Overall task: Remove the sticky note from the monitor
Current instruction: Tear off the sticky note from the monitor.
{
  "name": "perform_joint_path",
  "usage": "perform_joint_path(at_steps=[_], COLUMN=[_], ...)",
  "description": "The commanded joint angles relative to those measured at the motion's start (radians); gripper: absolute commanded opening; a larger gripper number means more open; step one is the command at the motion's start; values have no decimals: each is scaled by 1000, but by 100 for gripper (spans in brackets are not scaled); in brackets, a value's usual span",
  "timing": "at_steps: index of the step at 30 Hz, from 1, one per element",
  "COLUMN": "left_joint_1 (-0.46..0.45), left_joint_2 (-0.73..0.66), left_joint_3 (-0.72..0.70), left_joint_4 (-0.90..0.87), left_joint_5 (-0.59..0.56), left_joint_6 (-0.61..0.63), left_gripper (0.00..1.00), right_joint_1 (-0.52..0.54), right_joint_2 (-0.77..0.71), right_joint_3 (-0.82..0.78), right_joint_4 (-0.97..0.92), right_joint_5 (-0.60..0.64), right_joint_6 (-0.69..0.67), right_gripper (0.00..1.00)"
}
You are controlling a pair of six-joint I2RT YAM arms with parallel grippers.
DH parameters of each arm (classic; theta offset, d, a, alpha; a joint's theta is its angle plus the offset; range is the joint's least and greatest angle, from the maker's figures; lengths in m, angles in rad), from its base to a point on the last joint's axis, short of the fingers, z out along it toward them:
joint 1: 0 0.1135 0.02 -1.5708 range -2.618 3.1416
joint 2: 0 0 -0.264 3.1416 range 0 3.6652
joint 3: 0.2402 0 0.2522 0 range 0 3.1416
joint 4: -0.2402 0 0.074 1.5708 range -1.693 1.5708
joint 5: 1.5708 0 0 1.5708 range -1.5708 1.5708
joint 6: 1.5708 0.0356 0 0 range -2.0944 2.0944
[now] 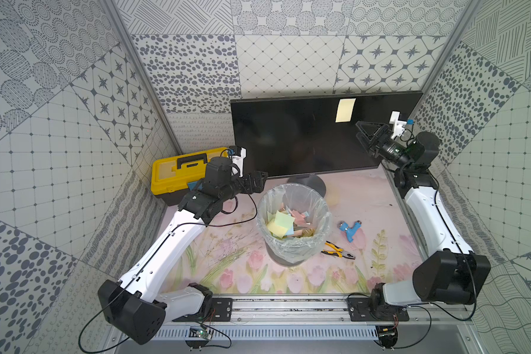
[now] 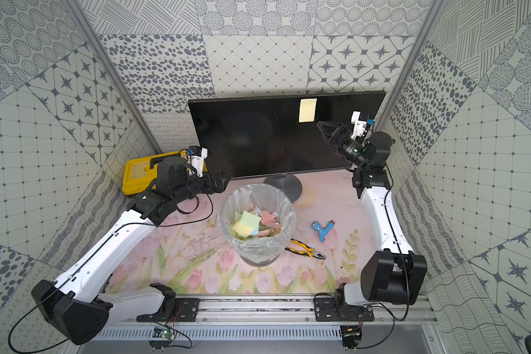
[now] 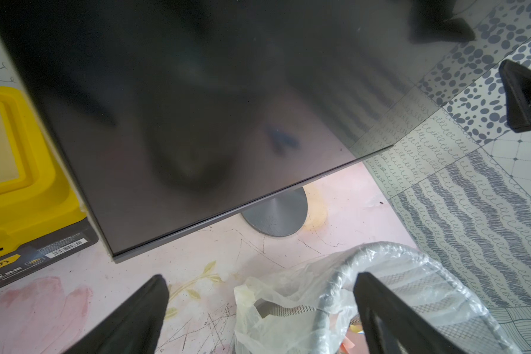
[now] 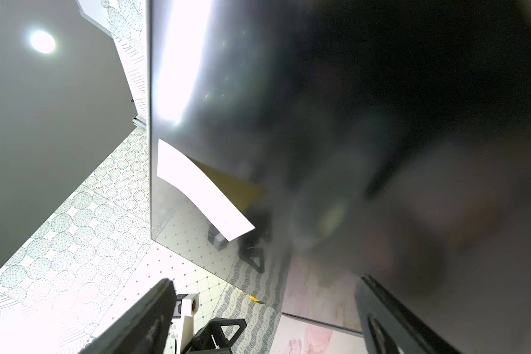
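While the round mesh waste bin (image 1: 288, 249) lined with clear plastic stands near the middle, the left gripper (image 1: 258, 181) hangs by its far left rim, jaws spread wide and empty, just right of the yellow plastic toolbox (image 1: 172, 177). Farther back on the right, the right gripper (image 1: 362, 135) is raised before the large flat black monitor (image 1: 288, 138), jaws likewise wide apart, holding nothing. The pale yellow rectangular sticky note (image 1: 345, 110) clings high on the screen's right part, above that gripper and apart from it.
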Motion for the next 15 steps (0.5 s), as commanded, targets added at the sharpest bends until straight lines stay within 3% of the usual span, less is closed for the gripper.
perform_joint_path(at_steps=[1,15], left_joint_1=[0,-1], left_joint_2=[-13,-21], left_joint_3=[-14,-14], left_joint_4=[62,43], left_joint_5=[23,18], left_joint_6=[-18,-12], left_gripper=[99,99], right_joint_1=[22,73], right_joint_2=[48,131], right_joint_3=[76,202], right_joint_4=[74,92], right_joint_5=[-16,-19], right_joint_6=[24,29], right_gripper=[95,90])
